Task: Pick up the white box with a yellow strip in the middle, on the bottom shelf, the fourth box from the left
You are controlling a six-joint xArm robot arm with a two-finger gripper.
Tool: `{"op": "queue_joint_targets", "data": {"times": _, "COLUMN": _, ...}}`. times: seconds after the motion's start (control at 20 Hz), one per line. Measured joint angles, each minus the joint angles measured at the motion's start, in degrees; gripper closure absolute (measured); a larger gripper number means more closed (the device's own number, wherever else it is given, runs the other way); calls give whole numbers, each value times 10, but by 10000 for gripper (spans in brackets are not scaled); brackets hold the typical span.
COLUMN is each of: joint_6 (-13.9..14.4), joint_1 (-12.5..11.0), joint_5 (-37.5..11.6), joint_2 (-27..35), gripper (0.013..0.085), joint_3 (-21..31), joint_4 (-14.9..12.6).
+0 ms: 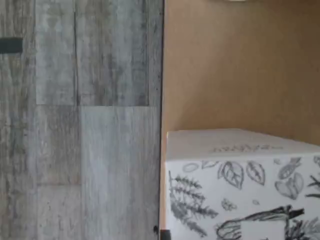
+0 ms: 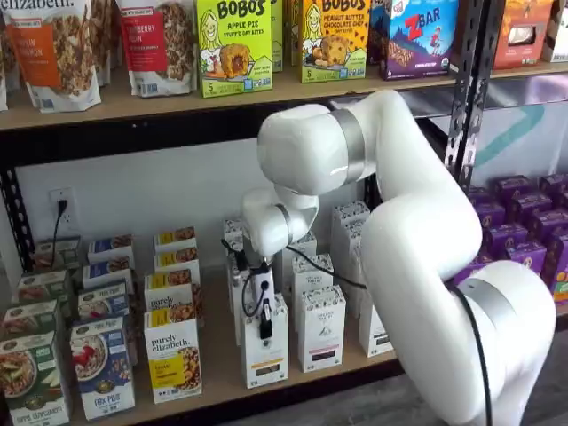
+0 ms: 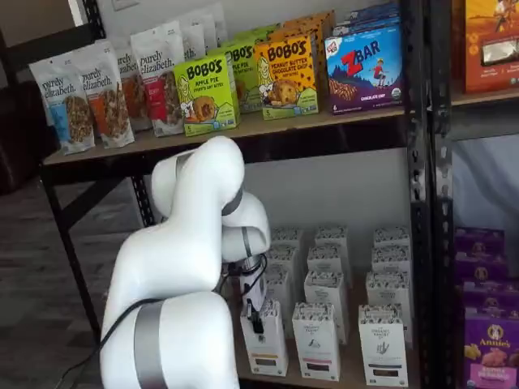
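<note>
White box directly under gripper, front row.

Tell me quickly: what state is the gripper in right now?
Gripper: its black fingers hang at the top front of the white box; no gap or grasp shows, so open or closed cannot be told.

Matt white cardboard box; light smooth wood bottom shelf; glossy white plastic arm.
</note>
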Motion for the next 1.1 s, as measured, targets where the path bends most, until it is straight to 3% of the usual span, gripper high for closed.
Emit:
{"op": "queue_joint_targets", "data": {"times": 0.45, "joint_6": 37, "joint_1": 8, "joint_5": -16, "joint_2": -62, "gripper": 450, "joint_3": 88, "joint_4": -34}}
{"op": "queue_joint_targets", "data": {"times": 0.85, "joint_6": 75, "joint_1": 14, "joint_5": -52, "joint_2": -167, "gripper": 450, "joint_3": 228, "joint_4": -67}}
{"op": "queue_joint_targets", "data": {"times": 1.1, "joint_6": 95, "joint_1": 16, "joint_5": -66, "joint_2": -207, "gripper": 450, "joint_3": 280, "joint_4": -86}}
